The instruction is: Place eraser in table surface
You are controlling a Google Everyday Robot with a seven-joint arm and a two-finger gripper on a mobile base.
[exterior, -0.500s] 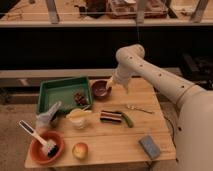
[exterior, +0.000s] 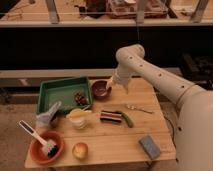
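Observation:
The eraser (exterior: 110, 116), a small dark block with a reddish and a pale stripe, lies flat on the table surface (exterior: 150, 125) near the middle, and my gripper is not touching it. My gripper (exterior: 116, 87) hangs at the table's back edge, just right of a dark red bowl (exterior: 101, 89) and well behind the eraser. Its pale fingers (exterior: 109, 85) stand apart with nothing between them, so it is open. The white arm reaches in from the right.
A green tray (exterior: 55, 89) with a dark item sits at the back left. A green vegetable (exterior: 128, 120) lies right beside the eraser, and a fork (exterior: 139, 108) is behind it. A yellow cup (exterior: 79, 119), grey cloth (exterior: 47, 117), orange bowl with brush (exterior: 45, 145), apple (exterior: 80, 150) and grey-blue pad (exterior: 149, 146) fill the front.

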